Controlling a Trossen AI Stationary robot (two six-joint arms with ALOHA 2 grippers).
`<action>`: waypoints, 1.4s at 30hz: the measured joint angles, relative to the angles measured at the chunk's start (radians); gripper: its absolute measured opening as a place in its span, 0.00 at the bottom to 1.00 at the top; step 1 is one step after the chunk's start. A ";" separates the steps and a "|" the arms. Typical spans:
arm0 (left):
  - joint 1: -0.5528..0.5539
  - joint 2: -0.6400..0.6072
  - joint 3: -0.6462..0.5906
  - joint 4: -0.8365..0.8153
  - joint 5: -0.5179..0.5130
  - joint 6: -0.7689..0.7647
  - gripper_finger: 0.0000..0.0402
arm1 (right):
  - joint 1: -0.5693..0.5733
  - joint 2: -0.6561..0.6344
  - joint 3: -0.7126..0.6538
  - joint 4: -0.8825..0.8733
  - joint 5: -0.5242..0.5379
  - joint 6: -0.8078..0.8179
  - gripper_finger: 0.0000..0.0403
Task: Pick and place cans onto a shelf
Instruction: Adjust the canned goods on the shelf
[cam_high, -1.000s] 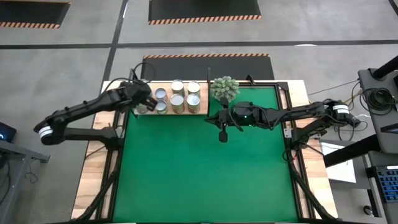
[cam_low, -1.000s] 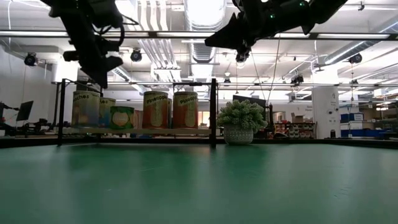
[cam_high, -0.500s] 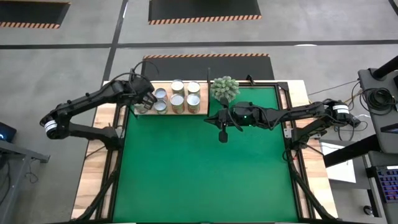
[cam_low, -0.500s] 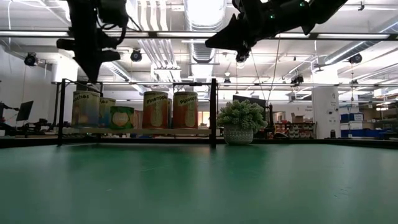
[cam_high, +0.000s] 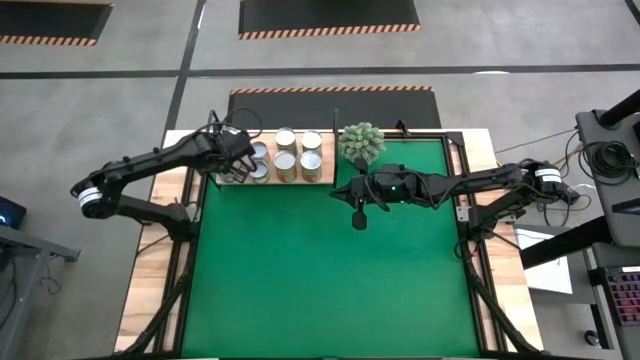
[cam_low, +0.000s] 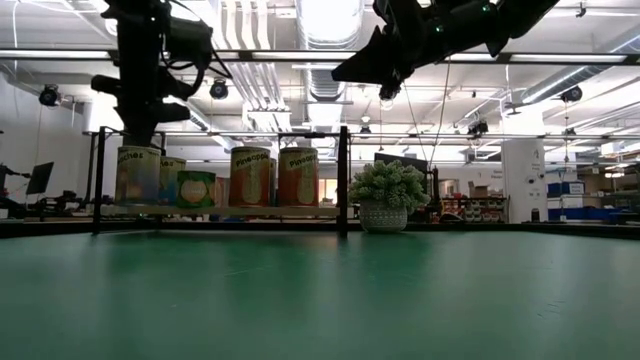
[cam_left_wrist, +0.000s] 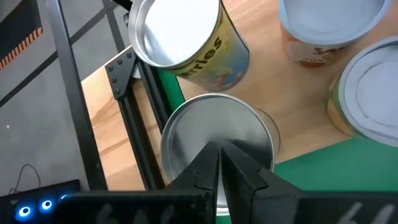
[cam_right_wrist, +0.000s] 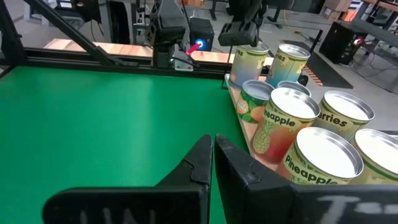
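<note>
The small silver-topped cylindrical cans (cam_high: 285, 157) stood grouped on the pale wooden shelf board (cam_high: 326, 178), just beside the spiky grey-green plant ball (cam_high: 361, 141). The left gripper (cam_high: 240, 163) hung over the cans farthest from that plant, jaws shut and empty. The right gripper (cam_high: 358, 217) hovered near the plant above the green tabletop (cam_high: 330, 280), jaws closed, holding nothing.

a big open lab or workshop hall. the ceiling (cam_low: 300, 60) is bare, with silver ducts (cam_low: 240, 80), pipes and hanging lamps (cam_low: 48, 96). the floor (cam_high: 120, 80) is grey concrete with dark mats edged in orange-black hazard stripes (cam_high: 330, 90). a monitor (cam_low: 40, 177), blue bins (cam_low: 585, 213) and cabled equipment racks (cam_high: 610, 150) stand around the green-topped wooden table (cam_high: 160, 290).
</note>
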 joint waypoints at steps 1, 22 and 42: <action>0.000 0.002 0.000 0.003 0.000 0.002 0.00 | 0.000 0.000 0.000 0.000 0.000 0.000 0.02; 0.000 0.013 -0.001 0.019 0.033 0.004 0.00 | 0.000 0.000 0.000 0.001 0.000 0.000 0.02; 0.000 0.011 -0.001 0.030 0.053 0.016 0.00 | 0.000 0.000 0.000 0.001 0.000 0.000 0.02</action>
